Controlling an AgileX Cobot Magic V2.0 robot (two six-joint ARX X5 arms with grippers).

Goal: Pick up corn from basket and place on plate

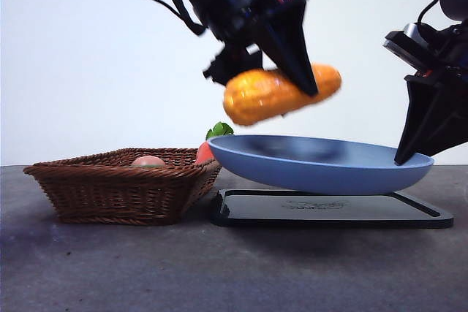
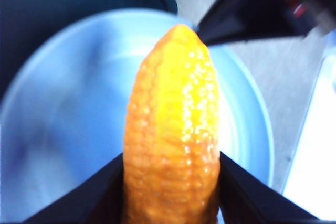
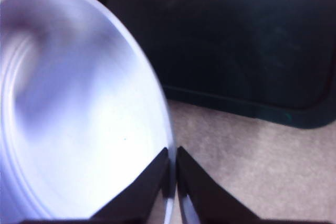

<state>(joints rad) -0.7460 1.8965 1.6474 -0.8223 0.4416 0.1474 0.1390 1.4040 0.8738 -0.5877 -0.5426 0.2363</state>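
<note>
The left end effector [image 1: 303,71] grips the corn [image 1: 274,93] between its jaws, holding it in the air above the plate [image 1: 322,166]. The right end effector [image 1: 409,155] pinches the plate's rim, lifting the plate tilted over the black tray [image 1: 329,210]. The basket [image 1: 121,184] sits beside the plate on the worktop [image 1: 219,268], a pinkish item [image 1: 148,161] inside.

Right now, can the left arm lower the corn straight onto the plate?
Probably yes. The left hand holds the corn above the bare plate; the right hand grips only the plate's rim.
</note>
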